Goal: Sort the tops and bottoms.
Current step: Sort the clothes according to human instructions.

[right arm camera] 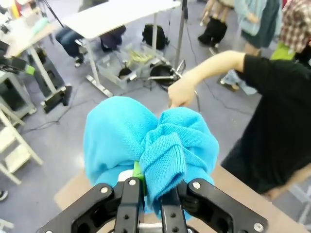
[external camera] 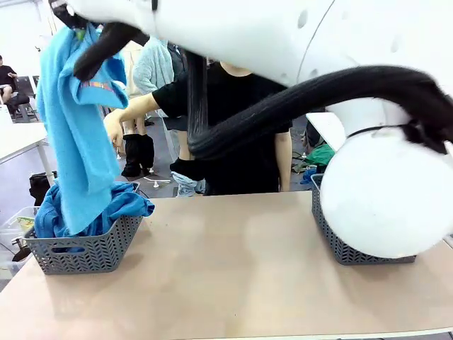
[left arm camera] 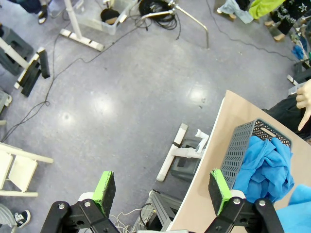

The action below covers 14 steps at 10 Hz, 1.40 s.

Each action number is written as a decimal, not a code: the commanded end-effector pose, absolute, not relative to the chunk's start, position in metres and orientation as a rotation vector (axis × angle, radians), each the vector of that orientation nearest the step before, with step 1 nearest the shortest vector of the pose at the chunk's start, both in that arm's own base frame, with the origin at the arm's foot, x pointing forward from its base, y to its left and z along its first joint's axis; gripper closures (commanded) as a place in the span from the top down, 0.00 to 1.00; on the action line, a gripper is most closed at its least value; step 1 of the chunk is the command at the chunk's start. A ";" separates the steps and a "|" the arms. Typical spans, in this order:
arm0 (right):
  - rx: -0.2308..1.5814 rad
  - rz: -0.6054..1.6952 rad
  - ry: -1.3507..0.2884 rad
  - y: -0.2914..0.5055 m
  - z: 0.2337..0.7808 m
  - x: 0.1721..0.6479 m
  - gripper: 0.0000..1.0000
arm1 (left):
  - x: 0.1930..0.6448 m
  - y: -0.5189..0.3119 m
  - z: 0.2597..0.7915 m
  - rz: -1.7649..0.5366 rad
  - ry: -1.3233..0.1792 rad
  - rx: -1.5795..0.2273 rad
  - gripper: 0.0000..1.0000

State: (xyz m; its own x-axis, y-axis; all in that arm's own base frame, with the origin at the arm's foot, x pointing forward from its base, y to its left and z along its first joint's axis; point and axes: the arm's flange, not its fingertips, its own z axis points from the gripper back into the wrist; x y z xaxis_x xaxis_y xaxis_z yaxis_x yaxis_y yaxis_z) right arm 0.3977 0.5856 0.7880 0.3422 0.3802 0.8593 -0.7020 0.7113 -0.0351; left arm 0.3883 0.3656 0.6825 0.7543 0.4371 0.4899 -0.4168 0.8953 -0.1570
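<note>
A bright turquoise top (external camera: 79, 142) with a small red-white print hangs from my right gripper (external camera: 69, 15), which is shut on its upper edge high over the left grey basket (external camera: 85, 253). The hem of the garment hangs clear of the basket, where medium blue tops (external camera: 126, 204) lie bunched. In the right wrist view the turquoise top (right arm camera: 160, 145) is pinched between the fingers of my right gripper (right arm camera: 148, 196). My left gripper (left arm camera: 163, 191) stands open over the floor beside the table corner, with the left basket (left arm camera: 243, 141) and blue tops (left arm camera: 265, 167) to its right. The bottoms are out of view.
A person in a black shirt stands at the far side, one hand (external camera: 113, 127) reaching toward the hanging garment. The right arm's white joint covers most of a second grey basket (external camera: 333, 237) at the right. Bare tabletop (external camera: 226, 262) lies between the baskets.
</note>
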 end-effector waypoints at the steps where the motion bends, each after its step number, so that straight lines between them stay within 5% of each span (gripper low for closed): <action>1: 0.376 0.693 -0.951 0.793 0.902 0.537 0.00 | 0.386 0.366 0.683 0.467 -0.554 -0.035 1.00; 6: 0.223 0.641 -0.677 0.829 0.773 0.609 0.00 | 0.386 0.366 0.683 0.467 -0.554 -0.035 1.00; 7: 0.234 0.650 -0.841 0.616 0.671 0.457 0.00 | 0.386 0.366 0.683 0.467 -0.554 -0.035 1.00; 14: 0.236 0.646 -0.820 0.614 0.673 0.456 0.00 | 0.386 0.366 0.683 0.467 -0.554 -0.035 1.00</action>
State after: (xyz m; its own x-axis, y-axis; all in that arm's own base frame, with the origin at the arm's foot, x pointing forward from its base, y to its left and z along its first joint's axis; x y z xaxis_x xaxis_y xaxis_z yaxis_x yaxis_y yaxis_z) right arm 0.4568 0.6147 0.6705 0.5078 0.4443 0.7381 -0.6167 0.7857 -0.0486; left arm 0.3884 0.3656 0.6822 0.7544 0.4372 0.4896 -0.4170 0.8953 -0.1569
